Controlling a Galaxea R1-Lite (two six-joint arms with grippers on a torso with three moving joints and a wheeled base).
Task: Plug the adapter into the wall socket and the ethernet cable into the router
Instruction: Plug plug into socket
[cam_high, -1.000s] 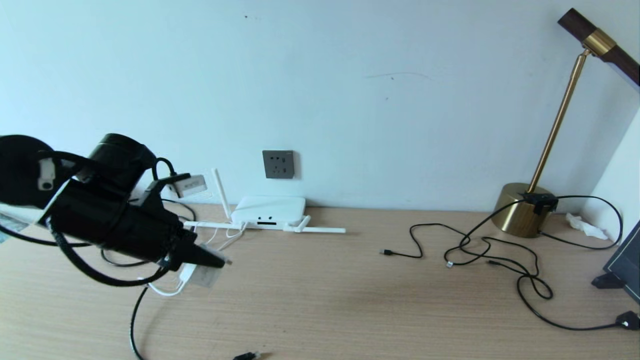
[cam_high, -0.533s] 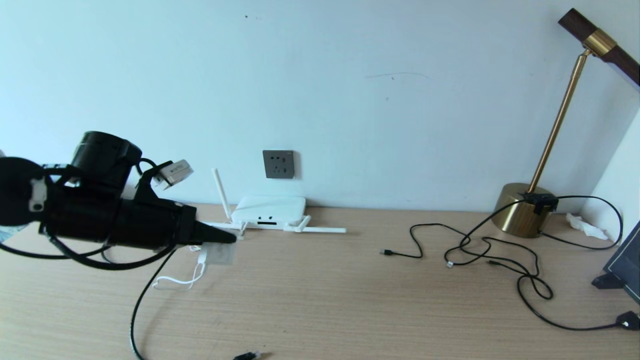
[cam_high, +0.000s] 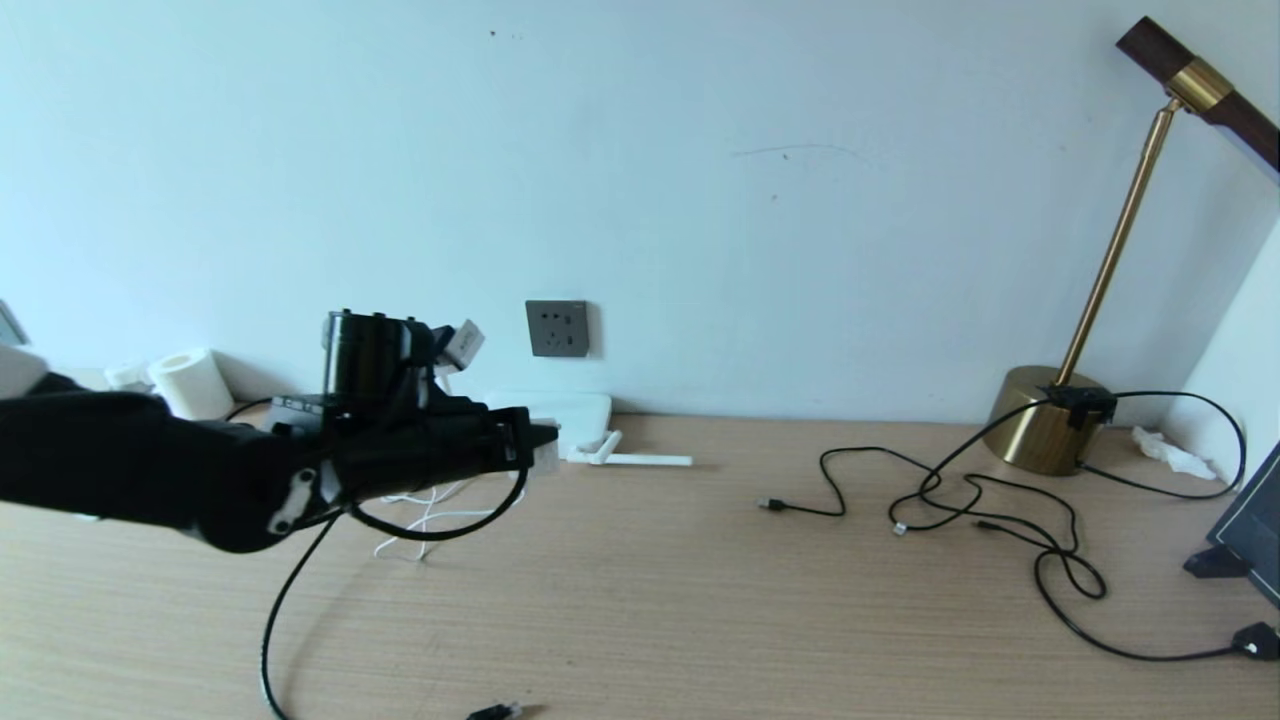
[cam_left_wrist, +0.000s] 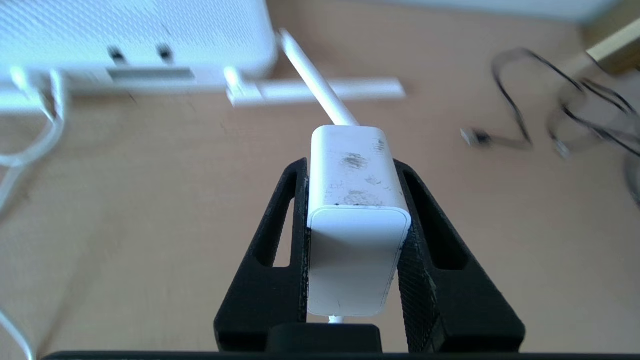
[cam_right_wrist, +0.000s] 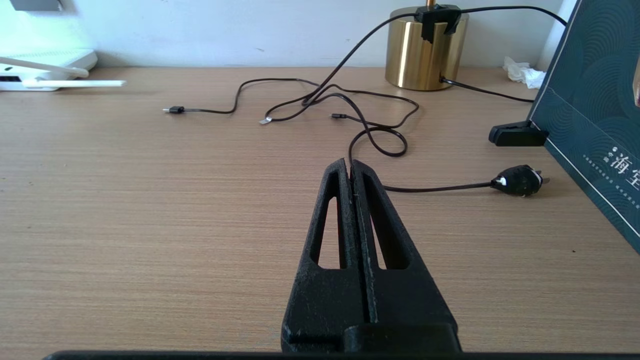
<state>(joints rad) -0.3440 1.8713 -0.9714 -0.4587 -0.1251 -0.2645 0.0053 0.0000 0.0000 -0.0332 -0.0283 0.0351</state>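
Observation:
My left gripper (cam_high: 541, 447) is shut on the white adapter (cam_left_wrist: 355, 200), held above the table just in front of the router (cam_high: 575, 410). The adapter's thin white cord (cam_high: 430, 515) trails down to the table. The dark-grey wall socket (cam_high: 557, 328) sits on the wall straight above the gripper tip. In the left wrist view the router (cam_left_wrist: 135, 40) shows its front ports, with an antenna (cam_left_wrist: 320, 90) lying flat. The ethernet cable (cam_high: 266, 640) runs along the near left, its plug (cam_high: 495, 712) at the front edge. My right gripper (cam_right_wrist: 350, 167) is shut on nothing, low over the table.
A brass lamp base (cam_high: 1040, 430) stands at the back right with thin black cables (cam_high: 960, 500) sprawled before it. A black power plug (cam_right_wrist: 520, 180) and a dark box (cam_right_wrist: 595, 100) lie to the right. A white paper roll (cam_high: 190, 385) stands at the back left.
My left arm has swung right and toward the wall, carrying the adapter up from the table to just in front of the router. The white cord has trailed after it.

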